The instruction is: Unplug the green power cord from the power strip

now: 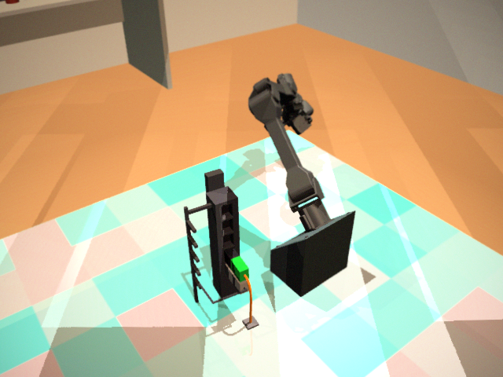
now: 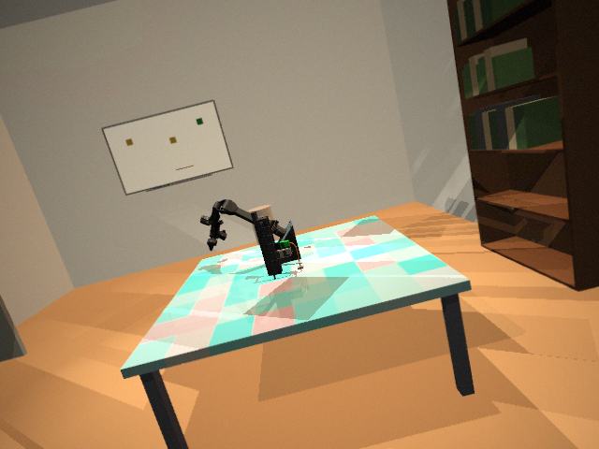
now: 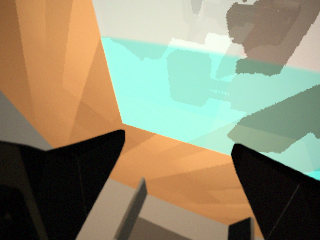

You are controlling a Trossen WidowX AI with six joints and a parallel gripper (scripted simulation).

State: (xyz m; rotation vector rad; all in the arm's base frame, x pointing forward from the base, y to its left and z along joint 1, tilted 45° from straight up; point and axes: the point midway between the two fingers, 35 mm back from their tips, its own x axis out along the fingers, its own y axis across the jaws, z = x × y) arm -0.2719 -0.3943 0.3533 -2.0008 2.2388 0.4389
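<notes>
The green plug (image 1: pixel 240 268) (image 2: pixel 284 243) sits at the low end of the black rack, against a small grey-beige block that seems to be the power strip (image 1: pixel 241 286) (image 2: pixel 284 253). Whether its prongs are in a socket is too small to tell. An orange cord (image 1: pixel 250 301) runs from the plug down to a small plate (image 1: pixel 250 323) on the table. My gripper (image 3: pixel 178 142) (image 2: pixel 216 239) is open and empty, pointing down high over the table's far edge, well away from plug, cord and strip.
The tall black rack (image 1: pixel 216 243) (image 2: pixel 267 246) stands beside the plug, with a toothed side bar (image 1: pixel 190 247). A dark slanted box (image 1: pixel 313 261) stands close by at the arm's base. The table's edge (image 3: pixel 175 139) shows below the open fingers.
</notes>
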